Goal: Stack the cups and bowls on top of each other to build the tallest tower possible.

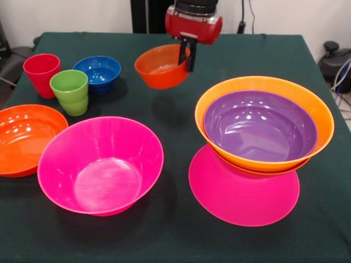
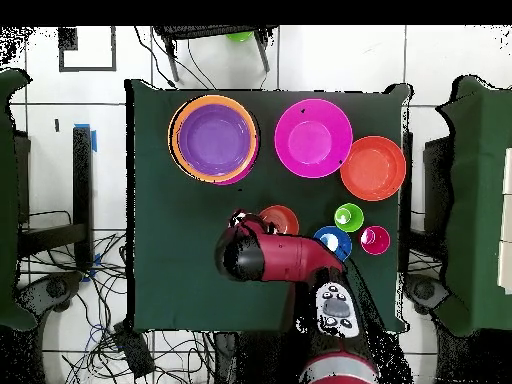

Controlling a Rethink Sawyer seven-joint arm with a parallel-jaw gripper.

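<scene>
My jaws clamp the rim of the small red-orange bowl (image 1: 161, 67), lifted clear of the table (image 1: 164, 235) — my gripper (image 1: 187, 53) behind the tower (image 1: 262, 143).

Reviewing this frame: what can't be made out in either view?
- Front view: the gripper holds the small red-orange bowl lifted; the inner finger's tip is hidden in the bowl.
- Overhead view: the arm covers the gripper and part of that bowl.
- Front view: the shallow red-orange bowl is cut by the left edge.
- The tower: lower bowls hidden by the orange bowl.
</scene>
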